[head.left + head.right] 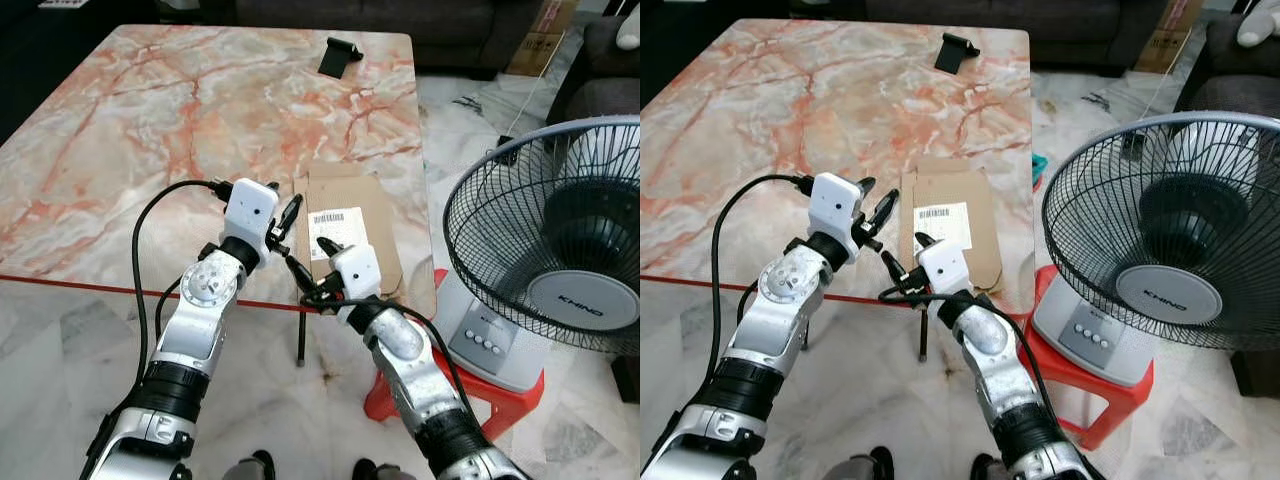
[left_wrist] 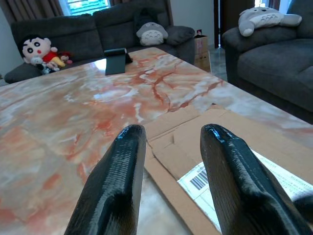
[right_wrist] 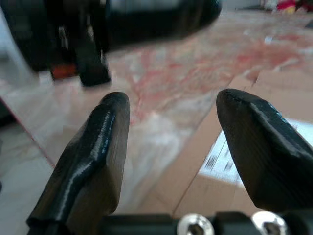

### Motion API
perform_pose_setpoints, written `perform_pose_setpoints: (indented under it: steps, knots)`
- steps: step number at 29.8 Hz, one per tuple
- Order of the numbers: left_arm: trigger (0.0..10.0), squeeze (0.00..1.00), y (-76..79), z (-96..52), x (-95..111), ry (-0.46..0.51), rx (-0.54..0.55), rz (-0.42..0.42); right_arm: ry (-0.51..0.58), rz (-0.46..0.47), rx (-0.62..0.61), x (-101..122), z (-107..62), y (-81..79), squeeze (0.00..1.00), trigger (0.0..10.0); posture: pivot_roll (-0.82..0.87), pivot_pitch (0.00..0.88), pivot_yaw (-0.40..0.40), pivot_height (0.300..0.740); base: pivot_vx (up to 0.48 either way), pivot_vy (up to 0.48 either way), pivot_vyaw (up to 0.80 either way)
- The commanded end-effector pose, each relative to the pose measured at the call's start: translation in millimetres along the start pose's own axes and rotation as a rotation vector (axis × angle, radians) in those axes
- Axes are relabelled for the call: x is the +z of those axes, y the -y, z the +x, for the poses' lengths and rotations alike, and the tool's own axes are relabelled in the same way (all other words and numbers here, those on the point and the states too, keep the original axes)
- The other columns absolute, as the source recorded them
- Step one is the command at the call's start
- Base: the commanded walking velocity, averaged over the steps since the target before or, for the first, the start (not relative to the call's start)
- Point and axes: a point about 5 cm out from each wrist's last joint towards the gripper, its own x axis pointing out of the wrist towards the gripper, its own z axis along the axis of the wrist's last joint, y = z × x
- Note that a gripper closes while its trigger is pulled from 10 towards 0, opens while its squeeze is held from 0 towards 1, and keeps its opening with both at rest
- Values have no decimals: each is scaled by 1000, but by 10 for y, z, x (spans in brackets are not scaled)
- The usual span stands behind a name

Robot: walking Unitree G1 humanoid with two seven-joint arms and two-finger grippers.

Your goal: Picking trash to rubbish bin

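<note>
A flattened brown cardboard piece point(image 1: 362, 205) with a white shipping label point(image 1: 337, 229) lies on the marble table point(image 1: 150, 130), near its front right corner. My left gripper point(image 1: 286, 224) hovers open at the cardboard's left edge, well above the tabletop. In the left wrist view its fingers point(image 2: 115, 181) frame the cardboard point(image 2: 234, 142) with nothing between them. My right gripper point(image 1: 312, 258) is open at the cardboard's front left corner, close below the left gripper. The right wrist view has the cardboard point(image 3: 274, 98) beyond the open fingers point(image 3: 93, 156).
A standing fan point(image 1: 560, 240) sits on a red stool point(image 1: 500, 400) right of the table, close to my right arm. A black phone stand point(image 1: 340, 55) rests at the table's far edge. Dark sofas and a cardboard box point(image 1: 540, 40) lie behind.
</note>
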Motion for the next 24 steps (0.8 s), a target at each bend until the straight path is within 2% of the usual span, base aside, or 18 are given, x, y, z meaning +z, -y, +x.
perform_pose_setpoints:
  steps: [1,3,5,6,9,13,20,24]
  knots:
    - [10000,0,14,27,76,23,-16,-4,17,-10,-36,85,53,52,0,10000,71,178,1,740,0,0,0]
    - [10000,0,24,26,78,23,-18,-3,-22,-33,-135,85,108,216,0,10000,75,178,1,740,0,0,0]
    - [10000,0,25,25,78,23,-18,-3,-36,-42,-153,79,117,250,0,10000,75,178,1,740,0,0,0]
    - [10000,0,30,23,77,22,-19,-3,-67,-40,-198,75,161,348,0,10000,79,177,-1,740,0,0,0]
    - [10000,0,26,11,74,19,-18,-2,-124,-45,-254,95,251,474,0,10000,82,179,-3,740,0,0,0]
    - [10000,0,16,-1,65,12,-17,1,-201,-104,-262,107,348,521,0,10000,86,177,-9,740,0,0,0]
    - [10000,0,12,-17,69,9,-15,5,-288,-129,-293,141,478,569,0,10000,102,168,-16,740,0,0,0]
    - [10000,0,25,-30,70,-1,-32,4,-407,-145,-288,9,475,533,0,10000,112,161,-19,740,0,0,0]
